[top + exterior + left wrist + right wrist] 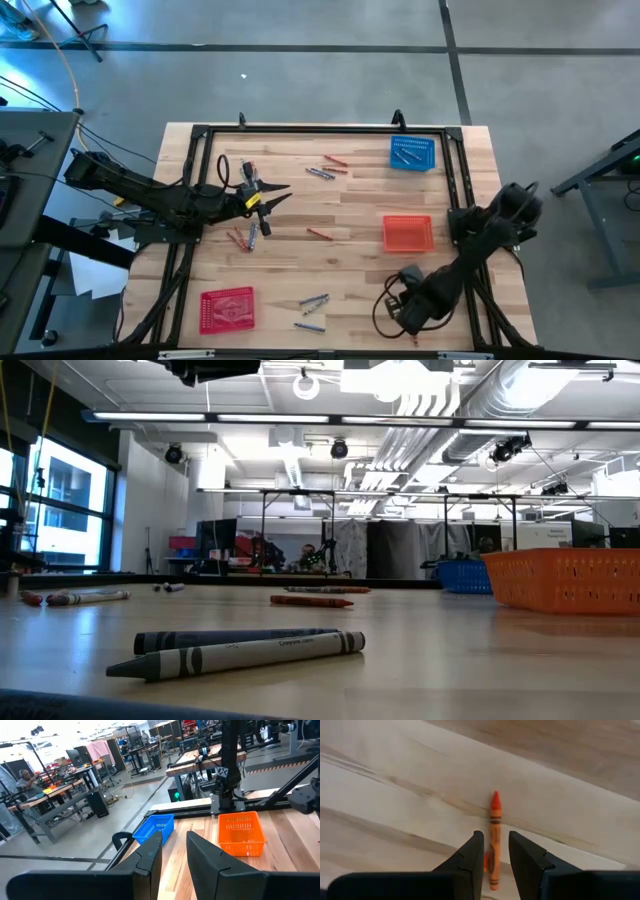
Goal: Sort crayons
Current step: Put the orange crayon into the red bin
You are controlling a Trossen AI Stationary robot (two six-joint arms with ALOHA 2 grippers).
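Note:
Crayons lie scattered on the wooden table: a red and grey pair (328, 166) at the far middle, a single red one (318, 233), a cluster (245, 237) at the left and grey ones (313, 302) near the front. My right gripper (493, 837) points down at the near right, open. Its fingers are still above a red-orange crayon (493, 840) lying flat on the table, without touching it. My left gripper (268, 197) hangs level over the left half, open with nothing between its fingers (150, 855).
A blue basket (412, 152) with grey-blue crayons stands at the far right. An orange basket (408, 233) sits at the middle right and a red basket (228, 308) at the near left. A dark frame rail (320, 128) borders the table.

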